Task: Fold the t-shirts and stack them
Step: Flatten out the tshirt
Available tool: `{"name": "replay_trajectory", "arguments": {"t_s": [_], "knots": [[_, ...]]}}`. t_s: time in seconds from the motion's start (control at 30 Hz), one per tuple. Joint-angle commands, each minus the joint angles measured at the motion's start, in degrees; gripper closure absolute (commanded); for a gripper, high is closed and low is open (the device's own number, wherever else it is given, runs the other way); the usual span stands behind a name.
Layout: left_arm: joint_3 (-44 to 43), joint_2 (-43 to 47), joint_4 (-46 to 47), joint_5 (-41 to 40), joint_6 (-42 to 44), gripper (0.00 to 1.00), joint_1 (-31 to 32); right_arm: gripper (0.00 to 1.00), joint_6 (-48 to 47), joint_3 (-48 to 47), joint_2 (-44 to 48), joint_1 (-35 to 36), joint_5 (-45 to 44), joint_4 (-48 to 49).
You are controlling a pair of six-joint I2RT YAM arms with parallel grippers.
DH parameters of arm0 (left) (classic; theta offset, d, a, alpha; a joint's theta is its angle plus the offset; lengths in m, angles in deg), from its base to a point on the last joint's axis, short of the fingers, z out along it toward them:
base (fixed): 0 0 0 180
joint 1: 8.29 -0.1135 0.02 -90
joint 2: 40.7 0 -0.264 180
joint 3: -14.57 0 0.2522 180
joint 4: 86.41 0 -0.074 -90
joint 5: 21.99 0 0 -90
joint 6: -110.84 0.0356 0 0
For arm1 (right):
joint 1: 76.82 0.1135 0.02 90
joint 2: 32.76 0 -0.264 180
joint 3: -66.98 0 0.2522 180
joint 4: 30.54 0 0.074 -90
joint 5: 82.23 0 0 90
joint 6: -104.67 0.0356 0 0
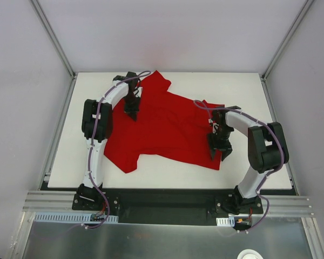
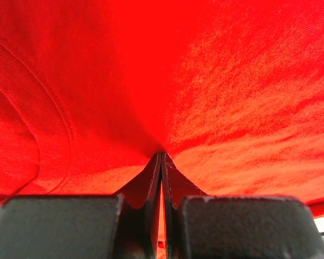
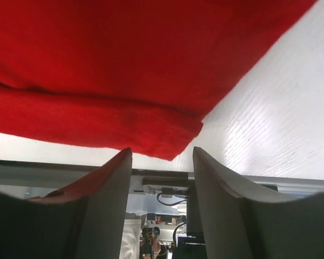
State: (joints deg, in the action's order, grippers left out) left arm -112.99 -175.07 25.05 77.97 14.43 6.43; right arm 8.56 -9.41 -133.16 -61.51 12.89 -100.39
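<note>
One bright red t-shirt (image 1: 167, 127) lies crumpled and partly spread across the middle of the white table (image 1: 248, 91). My left gripper (image 1: 132, 111) stands over its upper left part. In the left wrist view that gripper (image 2: 162, 155) is shut, pinching a ridge of the t-shirt (image 2: 232, 81), which fills the view. My right gripper (image 1: 216, 151) is at the shirt's near right corner. In the right wrist view it (image 3: 162, 150) is open, and a folded corner of the t-shirt (image 3: 124, 70) lies on the table just beyond its fingertips (image 3: 125, 156), with nothing between them.
Grey walls and metal posts enclose the table on three sides. A black mounting rail (image 1: 167, 202) with both arm bases runs along the near edge. Bare table (image 3: 281, 124) shows to the right of the shirt corner.
</note>
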Motion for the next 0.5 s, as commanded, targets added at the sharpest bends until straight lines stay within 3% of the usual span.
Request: {"name": "replay_trajectory", "arguments": {"t_s": [0.0,0.03,0.07,0.1,0.23,0.47], "knots": [[-0.63,3.85,-1.82,0.41,0.09,1.0,0.57,0.48,0.31,-2.58,-1.64,0.86,0.24,0.72],[-0.64,3.93,-1.82,0.42,0.09,1.0,0.49,0.5,0.22,-2.76,-2.77,0.86,0.24,0.72],[-0.55,3.94,-1.82,0.42,0.17,1.0,0.57,0.62,0.13,-3.02,-3.31,0.95,0.32,0.99],[-0.63,3.85,-1.9,0.24,0.35,1.0,0.49,0.68,0.31,-3.2,-3.83,1.04,0.41,1.16],[-0.55,3.94,-1.99,0.24,0.61,1.0,0.57,0.75,0.4,-4.6,-7.08,1.56,0.41,0.9],[-0.11,4.29,-1.99,0.06,0.97,1.0,0.49,0.67,-0.92,-5.93,-3.94,1.92,-4.5,-1.21]]}}
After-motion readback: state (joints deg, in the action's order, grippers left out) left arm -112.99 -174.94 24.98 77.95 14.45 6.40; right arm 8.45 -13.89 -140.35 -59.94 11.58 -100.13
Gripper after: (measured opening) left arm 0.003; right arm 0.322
